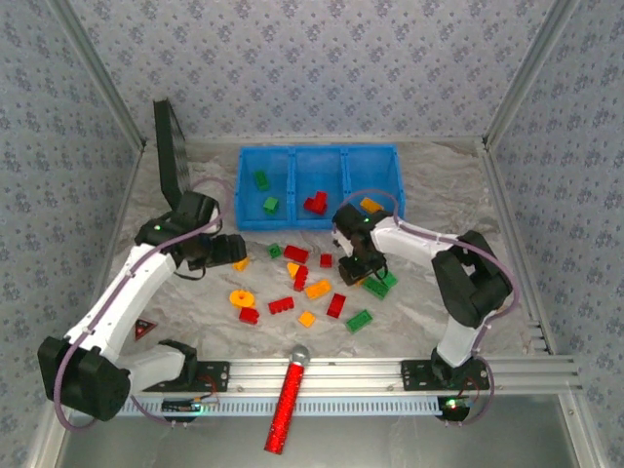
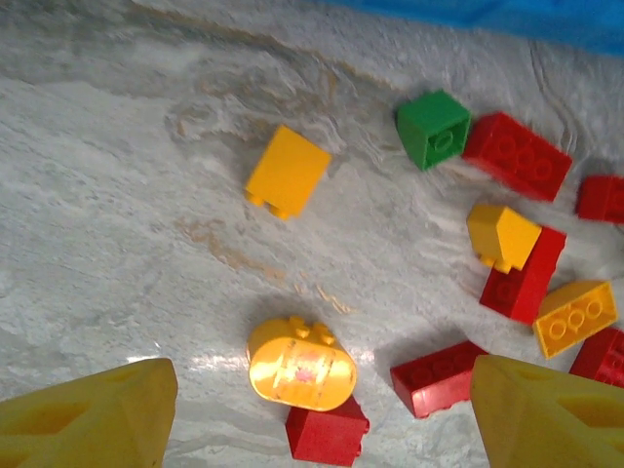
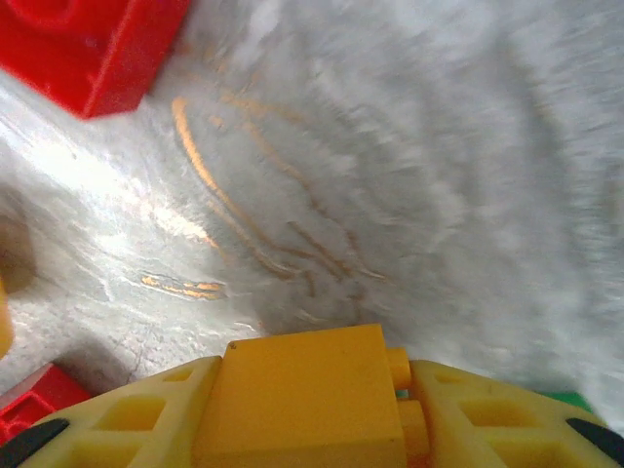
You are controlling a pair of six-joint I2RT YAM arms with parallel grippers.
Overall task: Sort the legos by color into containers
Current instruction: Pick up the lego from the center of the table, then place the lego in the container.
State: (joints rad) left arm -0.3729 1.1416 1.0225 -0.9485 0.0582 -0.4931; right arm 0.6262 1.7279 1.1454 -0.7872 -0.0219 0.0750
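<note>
The blue tray point(image 1: 241, 185) stands at the back with three containers: two green legos point(image 1: 261, 179) on the left, red ones point(image 1: 315, 203) in the middle, a yellow-orange one point(image 1: 370, 205) on the right. Red, green and yellow legos point(image 1: 295, 253) lie scattered in front of it. My right gripper point(image 1: 353, 270) is low over the pile's right side, and it point(image 3: 312, 390) is closing on a yellow brick point(image 3: 302, 380). My left gripper point(image 2: 320, 375) hangs open above the yellow ring piece point(image 2: 300, 364), which leans on a red brick point(image 2: 327, 434).
A flat black panel point(image 1: 173, 156) leans at the back left. A red glittery cylinder point(image 1: 286, 405) lies across the metal rail point(image 1: 390, 370) at the near edge. Green bricks point(image 1: 359, 320) lie near my right arm. Crinkled pale sheeting covers the table.
</note>
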